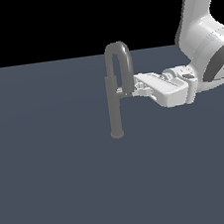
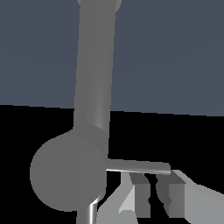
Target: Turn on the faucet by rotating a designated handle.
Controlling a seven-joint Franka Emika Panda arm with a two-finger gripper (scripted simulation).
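Note:
The grey faucet stands upright on the floor, its gooseneck spout arching toward the exterior view's right. A thin lighter-silver handle sticks sideways from the column at mid height. My gripper reaches in level from the exterior view's right, with its tips at the handle's outer end. In the wrist view the column fills the middle and the handle runs across just beyond my fingertips. The gripper is shut, its fingers nearly together with nothing between them.
A flat dark blue-grey floor stretches all around the faucet. The white arm comes down from the upper part of the exterior view's right.

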